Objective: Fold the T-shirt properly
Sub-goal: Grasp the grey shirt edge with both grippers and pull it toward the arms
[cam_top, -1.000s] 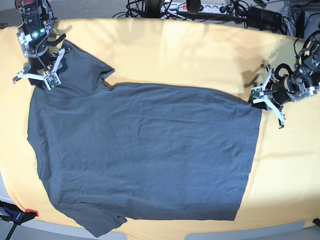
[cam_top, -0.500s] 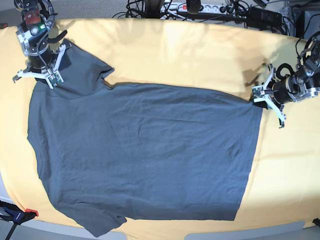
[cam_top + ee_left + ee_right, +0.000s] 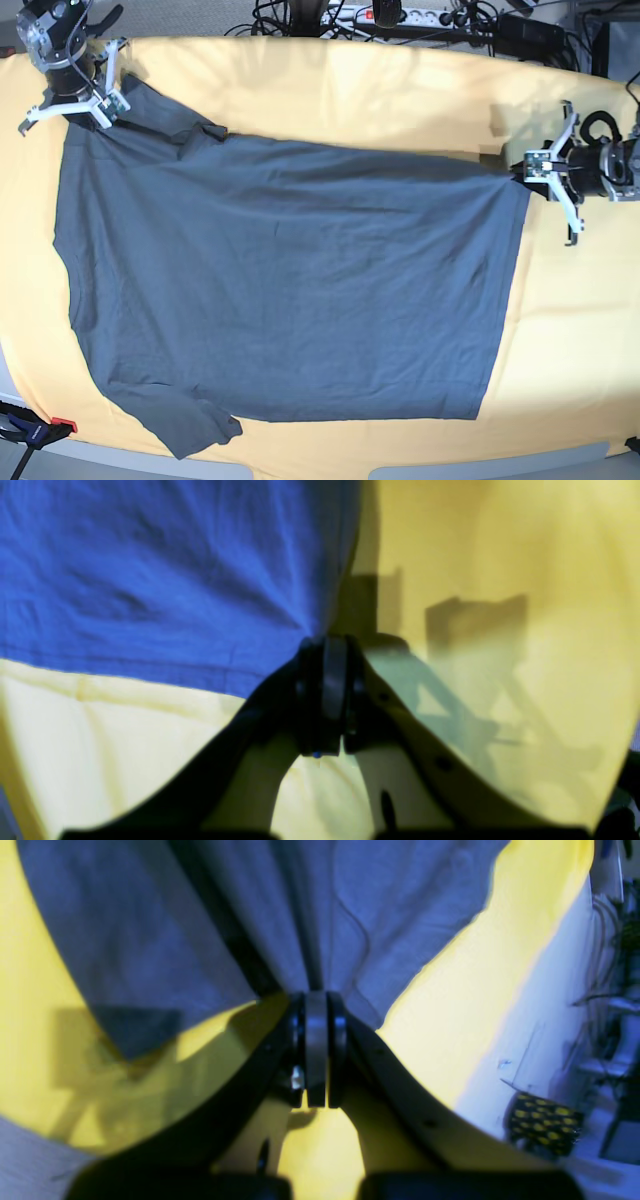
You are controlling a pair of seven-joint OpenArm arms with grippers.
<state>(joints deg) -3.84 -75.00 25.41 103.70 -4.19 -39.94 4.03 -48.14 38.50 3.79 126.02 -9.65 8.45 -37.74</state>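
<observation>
Both end effectors, left [image 3: 527,168] and right [image 3: 98,97], pinch the T-shirt [image 3: 290,290].

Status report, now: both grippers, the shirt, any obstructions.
Left gripper shut on T-shirt hem corner. Right gripper shut on shoulder edge. Shirt's held edge lifted off yellow tablecloth. Nothing in the way.

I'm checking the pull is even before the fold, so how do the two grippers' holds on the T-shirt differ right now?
The left gripper pinches the T-shirt at a hem corner; the right gripper pinches it up by the sleeve and shoulder. The left one points mostly downward over the tablecloth; the right one points downward at the far corner. Both have their jaws shut on cloth, drawn taut towards them.
</observation>
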